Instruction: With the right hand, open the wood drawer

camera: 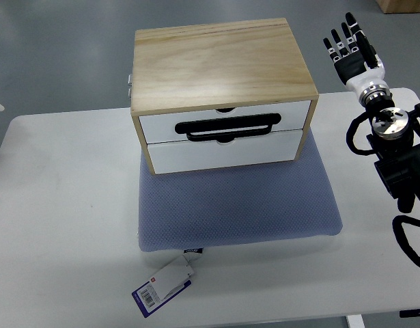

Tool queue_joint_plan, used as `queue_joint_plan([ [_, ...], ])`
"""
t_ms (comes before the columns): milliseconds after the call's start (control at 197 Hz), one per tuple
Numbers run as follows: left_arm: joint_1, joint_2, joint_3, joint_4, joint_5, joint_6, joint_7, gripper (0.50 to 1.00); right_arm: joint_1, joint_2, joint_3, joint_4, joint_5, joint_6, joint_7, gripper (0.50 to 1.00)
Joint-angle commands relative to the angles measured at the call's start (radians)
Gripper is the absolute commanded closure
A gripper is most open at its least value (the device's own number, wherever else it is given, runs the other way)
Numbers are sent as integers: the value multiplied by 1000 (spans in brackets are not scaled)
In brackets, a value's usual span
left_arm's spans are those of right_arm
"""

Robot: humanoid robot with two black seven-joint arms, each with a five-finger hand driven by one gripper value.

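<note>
Nothing of the opening done yet: both white drawer fronts sit flush in the light wooden two-drawer box [223, 68], on the blue-grey padded mat [237, 205] toward the counter's [59, 205] far edge, black bar handle [230, 128] on the upper white drawer [162, 126] untouched. Right black-and-white robot hand [352, 48] raised beyond the counter's far right corner, fingers straight and spread, holding nothing, well apart from the handle; reach, grasp and pull all left. Counted: one box, two drawers, one handle, one mat with one barcode tag [163, 285], one hand.
</note>
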Motion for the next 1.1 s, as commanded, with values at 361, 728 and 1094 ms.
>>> queue_joint_plan([
  [361,0,0,1,2,-1,0,0,500,12,-6,-3,0,-1,0,-5,554],
  [728,0,0,1,-2,-1,0,0,500,194,-219,-351,14,-20,17,-28,554],
  [1094,0,0,3,-7,1,-1,0,500,605,-377,-909,198,-386,182,-202,554],
])
